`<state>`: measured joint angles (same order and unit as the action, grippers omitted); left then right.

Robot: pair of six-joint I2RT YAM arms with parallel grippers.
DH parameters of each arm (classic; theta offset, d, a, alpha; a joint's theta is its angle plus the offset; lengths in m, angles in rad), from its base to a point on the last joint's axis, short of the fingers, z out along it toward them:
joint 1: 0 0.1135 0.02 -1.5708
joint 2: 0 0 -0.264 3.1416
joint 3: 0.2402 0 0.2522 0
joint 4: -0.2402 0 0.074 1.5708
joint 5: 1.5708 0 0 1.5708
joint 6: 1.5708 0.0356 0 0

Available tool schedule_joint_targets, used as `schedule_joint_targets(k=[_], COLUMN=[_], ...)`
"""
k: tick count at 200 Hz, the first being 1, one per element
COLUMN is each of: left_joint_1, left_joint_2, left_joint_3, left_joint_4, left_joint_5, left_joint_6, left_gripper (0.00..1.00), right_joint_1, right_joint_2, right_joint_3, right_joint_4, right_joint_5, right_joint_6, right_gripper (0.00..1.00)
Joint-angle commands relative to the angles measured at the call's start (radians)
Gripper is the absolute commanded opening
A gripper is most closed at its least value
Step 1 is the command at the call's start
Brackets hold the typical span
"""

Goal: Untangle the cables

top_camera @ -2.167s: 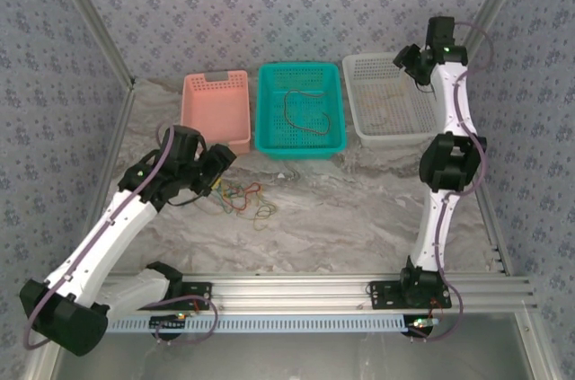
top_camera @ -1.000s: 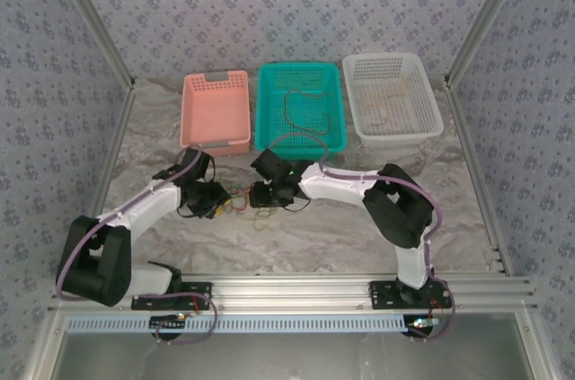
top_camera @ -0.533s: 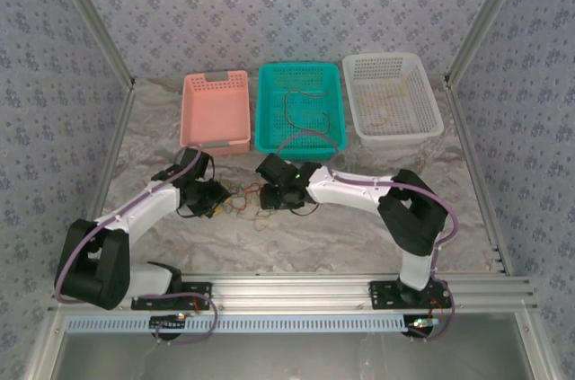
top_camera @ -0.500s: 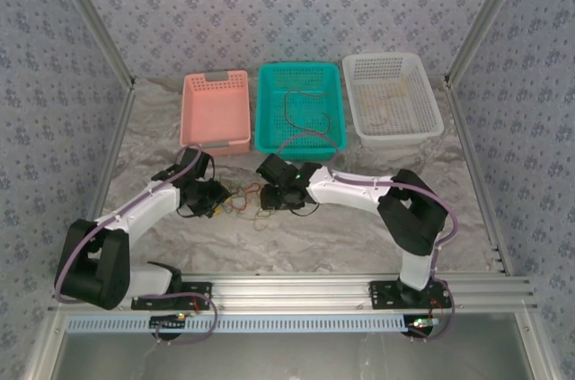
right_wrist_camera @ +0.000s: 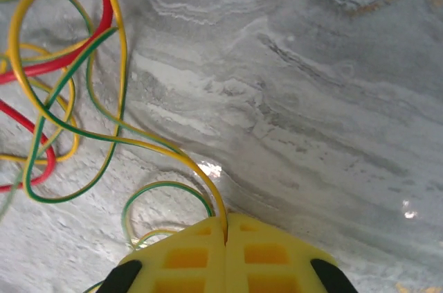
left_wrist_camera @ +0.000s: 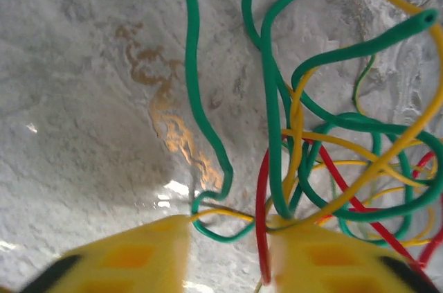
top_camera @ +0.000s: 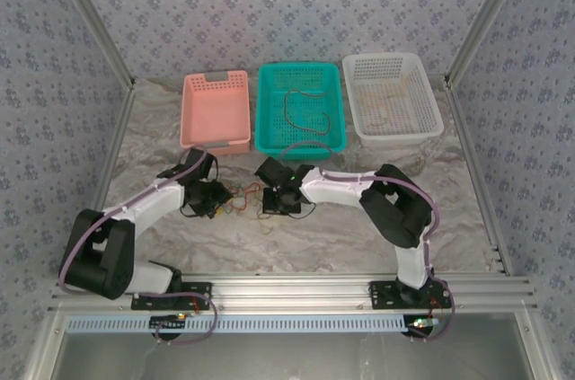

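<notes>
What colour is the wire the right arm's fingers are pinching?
Yellow; best seen in the right wrist view, where the wire enters the shut right gripper.

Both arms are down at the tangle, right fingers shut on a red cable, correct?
No. The right wrist view shows the right fingers shut on a yellow cable, not a red one. The rest holds.

Green, yellow and red cables [left_wrist_camera: 270,99]; grey-white marbled bench [left_wrist_camera: 83,99] with gold veins; yellow right pincer [right_wrist_camera: 226,231].

Cables [top_camera: 241,200] on the table [top_camera: 341,236], three baskets [top_camera: 301,148] behind.
</notes>
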<state>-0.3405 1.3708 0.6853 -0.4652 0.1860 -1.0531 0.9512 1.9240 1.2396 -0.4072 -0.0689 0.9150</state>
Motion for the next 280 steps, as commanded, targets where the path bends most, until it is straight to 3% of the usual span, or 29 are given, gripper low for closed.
schedule_joint_targets(k=[1, 11, 38, 68, 125, 221, 280], left_joint_1=[-0.005, -0.005, -0.005, -0.005, -0.004, -0.006, -0.017], left_joint_2=[0.033, 0.042, 0.034, 0.006, -0.012, -0.033, -0.041], left_joint_3=[0.006, 0.007, -0.015, -0.047, -0.06, -0.07, -0.066], left_joint_4=[0.007, -0.007, -0.023, -0.018, -0.011, -0.004, 0.013], left_joint_5=[-0.083, -0.117, -0.164, -0.176, -0.167, -0.156, -0.135], left_joint_6=[0.026, 0.033, 0.036, 0.032, 0.024, 0.019, 0.014], left_gripper=[0.12, 0.0, 0.0, 0.0, 0.0, 0.0, 0.0], right_joint_1=[-0.007, -0.02, -0.099, -0.26, -0.559, -0.848, -0.87], right_joint_2=[-0.061, -0.11, -0.284, -0.496, -0.758, -0.878, -0.884], right_joint_3=[-0.003, -0.028, -0.138, -0.232, -0.211, -0.018, 0.138], right_joint_4=[-0.052, -0.077, -0.161, -0.26, -0.464, -0.57, -0.604], right_joint_5=[0.042, 0.068, 0.143, 0.159, 0.18, 0.13, 0.139], right_joint_6=[0.007, 0.004, -0.01, -0.093, -0.251, -0.364, -0.369], right_gripper=[0.0, 0.0, 0.0, 0.0, 0.0, 0.0, 0.0])
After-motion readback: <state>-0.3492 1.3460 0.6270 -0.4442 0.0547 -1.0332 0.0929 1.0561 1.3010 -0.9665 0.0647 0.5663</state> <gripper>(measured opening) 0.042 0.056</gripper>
